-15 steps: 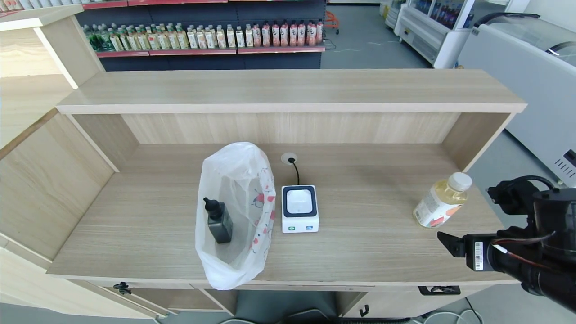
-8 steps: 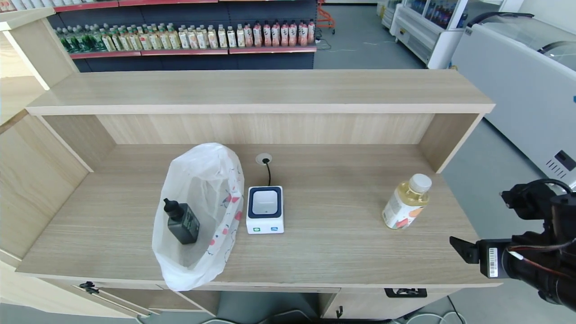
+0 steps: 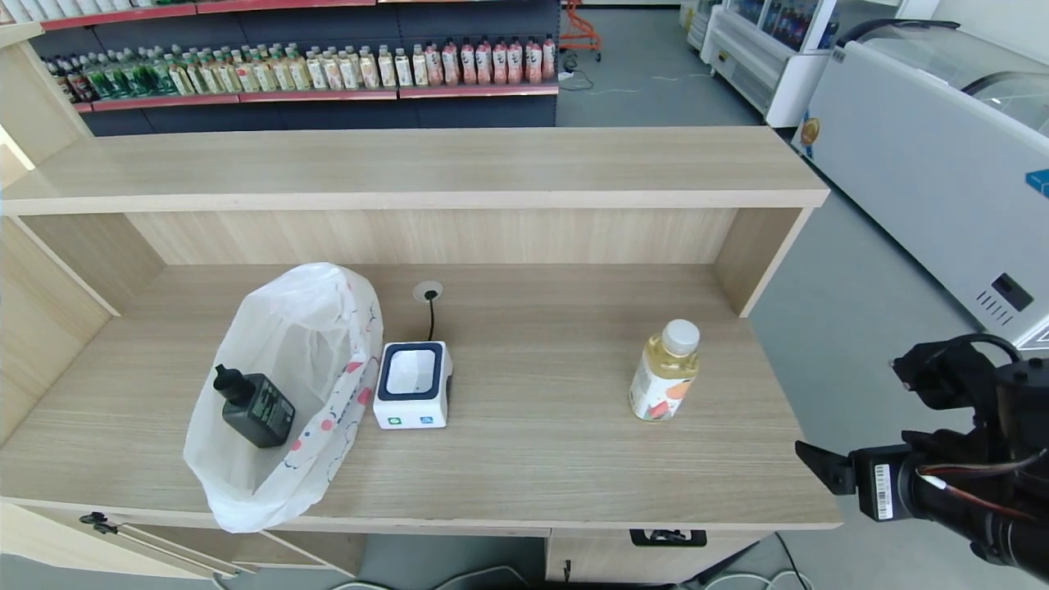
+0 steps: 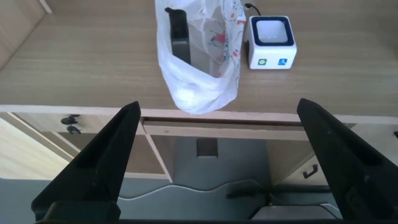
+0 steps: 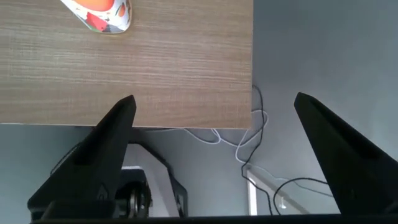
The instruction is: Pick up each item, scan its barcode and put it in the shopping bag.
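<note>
Head view: clear plastic bottle of yellow drink, white cap, upright near the right edge of the light wooden worktop. White plastic shopping bag front-left, sagging over the front edge, black squarish bottle inside. White square scanner just beside it. My right gripper is spread wide and empty off the right front corner. My left gripper is likewise apart, before the front edge.

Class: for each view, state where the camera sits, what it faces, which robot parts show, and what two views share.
Head: high, facing forward-down onto counter, shopping bag, scanner, bottle; right arm.
Left wrist: before counter's front, facing bag; open left fingers.
Right wrist: over counter's corner, facing bottle's base; open right fingers.
Shared: head and left wrist see scanner.
</note>
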Controlling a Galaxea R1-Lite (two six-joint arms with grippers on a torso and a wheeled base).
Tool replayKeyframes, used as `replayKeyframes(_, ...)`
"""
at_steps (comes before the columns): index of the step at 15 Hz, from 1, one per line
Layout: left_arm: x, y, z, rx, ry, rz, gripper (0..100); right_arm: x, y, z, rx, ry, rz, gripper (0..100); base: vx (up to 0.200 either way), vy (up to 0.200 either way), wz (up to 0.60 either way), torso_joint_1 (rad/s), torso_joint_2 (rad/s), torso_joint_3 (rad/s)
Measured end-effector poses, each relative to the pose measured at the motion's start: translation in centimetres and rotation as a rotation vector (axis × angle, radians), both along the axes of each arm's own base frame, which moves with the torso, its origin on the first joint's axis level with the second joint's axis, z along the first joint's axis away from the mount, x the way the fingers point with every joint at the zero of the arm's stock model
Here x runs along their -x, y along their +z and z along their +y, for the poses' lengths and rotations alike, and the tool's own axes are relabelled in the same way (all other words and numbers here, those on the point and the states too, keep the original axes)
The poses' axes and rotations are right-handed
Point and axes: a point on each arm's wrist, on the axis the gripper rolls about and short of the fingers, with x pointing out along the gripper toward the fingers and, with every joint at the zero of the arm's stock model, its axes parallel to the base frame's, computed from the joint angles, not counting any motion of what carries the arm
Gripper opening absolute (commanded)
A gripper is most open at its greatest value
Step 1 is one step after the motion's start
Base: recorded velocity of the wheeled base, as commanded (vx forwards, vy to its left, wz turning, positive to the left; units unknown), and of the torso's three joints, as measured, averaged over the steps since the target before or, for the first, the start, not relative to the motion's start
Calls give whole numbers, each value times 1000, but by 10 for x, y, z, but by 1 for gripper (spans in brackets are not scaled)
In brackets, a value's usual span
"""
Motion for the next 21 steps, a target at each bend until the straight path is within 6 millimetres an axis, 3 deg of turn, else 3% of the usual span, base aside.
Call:
replayKeyframes(6, 0, 0, 0, 0, 1, 0, 100, -21, 1, 27, -136, 108, -86, 100, 0, 0, 0, 0, 0, 0)
replayKeyframes(15, 0, 0, 0, 0, 0, 1, 100, -55, -26, 47, -56, 72, -103, 100, 0, 0, 0, 0, 0, 0)
replayKeyframes(21, 0, 0, 0, 0, 0, 1, 100, -91, -38, 67, 21, 119, -194, 100, 0, 0, 0, 0, 0, 0)
